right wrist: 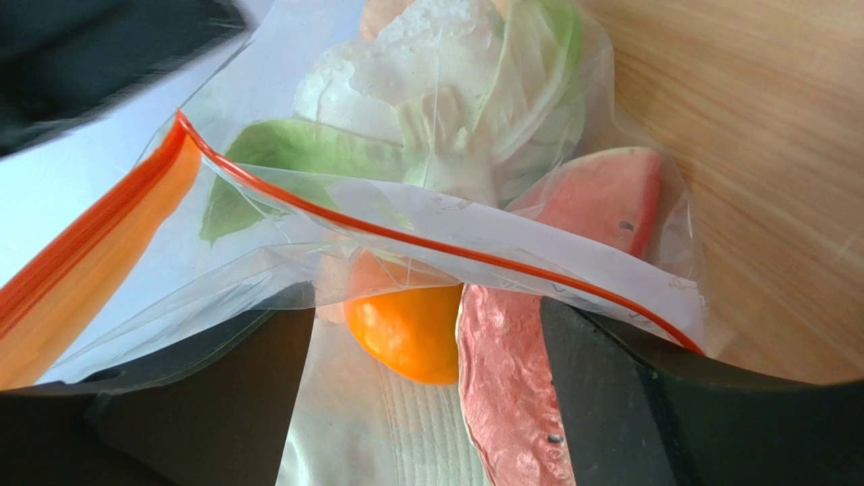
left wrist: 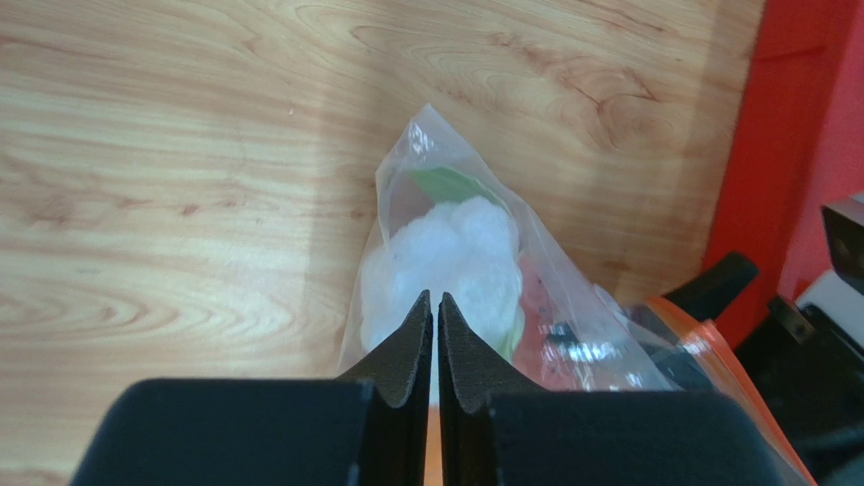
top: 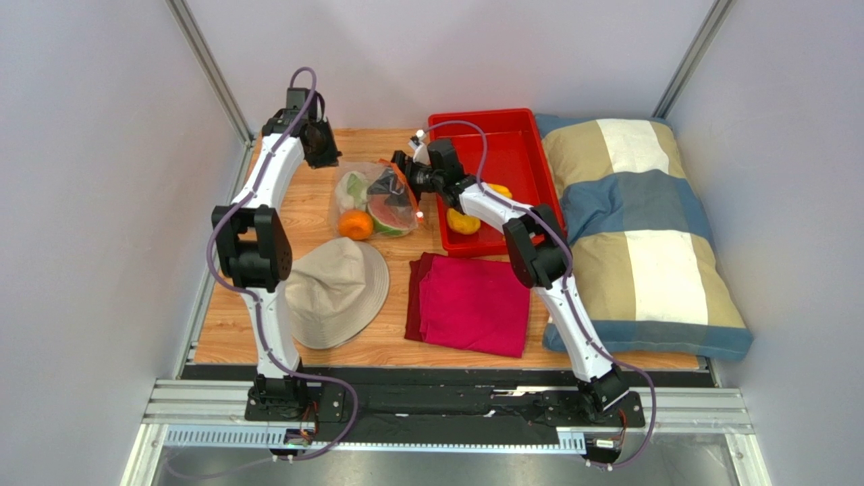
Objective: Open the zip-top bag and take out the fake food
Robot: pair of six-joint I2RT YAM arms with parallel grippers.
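The clear zip-top bag (top: 377,192) lies on the wooden table left of the red tray, its orange-red zip strip (right wrist: 426,243) at the open mouth. Inside it are a white cauliflower (left wrist: 451,243), an orange (right wrist: 406,329) and a watermelon slice (right wrist: 507,385). My right gripper (right wrist: 426,324) is open at the bag's mouth, with the orange and the watermelon slice between its fingers; it also shows in the top view (top: 404,182). My left gripper (left wrist: 436,299) is shut, just above the bag's far left end. Two yellow fruits (top: 463,221) lie in the tray.
The red tray (top: 507,132) stands at the back, right of the bag. A beige hat (top: 335,289) and a folded red cloth (top: 472,304) lie nearer the arms. A striped pillow (top: 639,233) fills the right side.
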